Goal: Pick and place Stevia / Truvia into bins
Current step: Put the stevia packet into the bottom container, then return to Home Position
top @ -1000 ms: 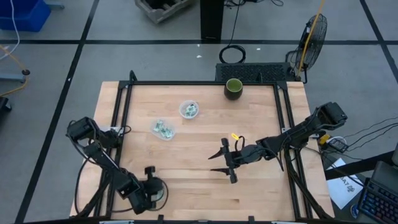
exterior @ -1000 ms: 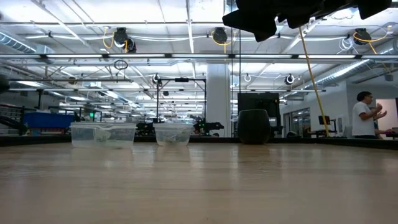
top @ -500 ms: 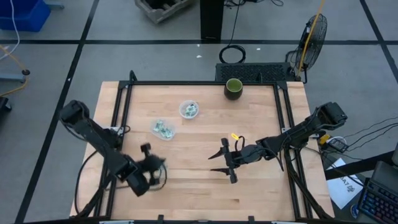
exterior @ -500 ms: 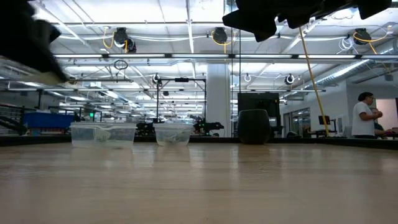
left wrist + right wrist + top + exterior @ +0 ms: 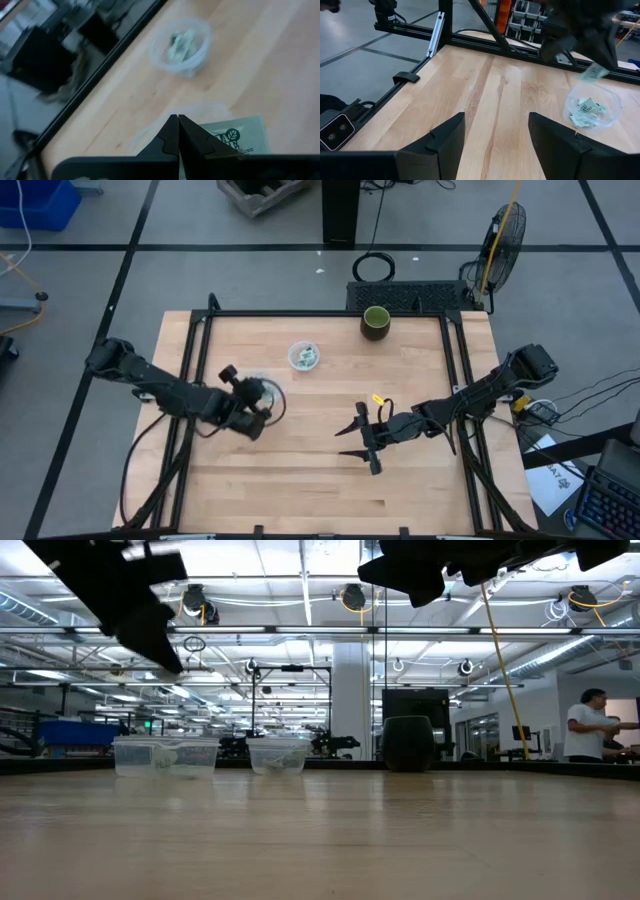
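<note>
Over the left half of the wooden counter (image 5: 330,470) the left claw (image 5: 262,402) hangs above the wider clear tub (image 5: 592,112), its two fingers pinched tight on a single Stevia sachet (image 5: 235,137), white with a green leaf mark. From the right arm's camera that sachet shows as a small pale slip dangling just above the tub's rim. The tub holds several more sachets, lying jumbled on its bottom. From overhead the tub is mostly hidden under the left claw.

A little farther back and toward the middle sits the round cup (image 5: 304,357) with the whitish rim, and it too holds a few sachets. The two bins stand near each other but apart. The dark green cup (image 5: 375,321) stands alone at the far edge of the counter.

The right claw (image 5: 352,442) waits right of the counter's middle, its fingers spread wide with nothing between them, well apart from both bins.

Far off in the room beyond the counter a person (image 5: 583,726) in a white top stands at the right.
</note>
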Robot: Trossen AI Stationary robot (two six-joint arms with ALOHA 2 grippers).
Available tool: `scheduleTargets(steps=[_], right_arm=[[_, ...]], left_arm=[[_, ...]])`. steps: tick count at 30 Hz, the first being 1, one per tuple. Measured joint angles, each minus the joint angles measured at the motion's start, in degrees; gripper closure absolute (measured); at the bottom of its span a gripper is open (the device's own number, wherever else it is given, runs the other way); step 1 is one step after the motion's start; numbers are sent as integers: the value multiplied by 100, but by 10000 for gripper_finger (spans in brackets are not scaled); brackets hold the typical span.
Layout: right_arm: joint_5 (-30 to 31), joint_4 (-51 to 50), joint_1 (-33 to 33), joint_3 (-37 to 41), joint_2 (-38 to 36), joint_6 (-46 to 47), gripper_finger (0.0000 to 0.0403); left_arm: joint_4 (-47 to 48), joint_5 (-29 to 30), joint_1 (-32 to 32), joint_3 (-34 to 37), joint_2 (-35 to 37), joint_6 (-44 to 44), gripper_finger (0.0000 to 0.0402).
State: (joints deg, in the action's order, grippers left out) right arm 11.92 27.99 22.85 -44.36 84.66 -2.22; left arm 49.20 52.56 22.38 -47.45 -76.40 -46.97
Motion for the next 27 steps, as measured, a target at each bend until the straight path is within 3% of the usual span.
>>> scheduleTargets(steps=[7,14,21,27], right_arm=[[0,-5,0,0,0,0,193],[0,-24,0,0,0,2,193],[0,-33,0,0,0,145,193],[150,-90,4,-2,0,133,196]], left_arm=[[7,-346,-1034,350,0,5,380],[-704,-370,-1378,540,0,182,353],[-1881,-427,-1006,540,2,658,340],[-3671,-1382,-269,540,2,2039,339]])
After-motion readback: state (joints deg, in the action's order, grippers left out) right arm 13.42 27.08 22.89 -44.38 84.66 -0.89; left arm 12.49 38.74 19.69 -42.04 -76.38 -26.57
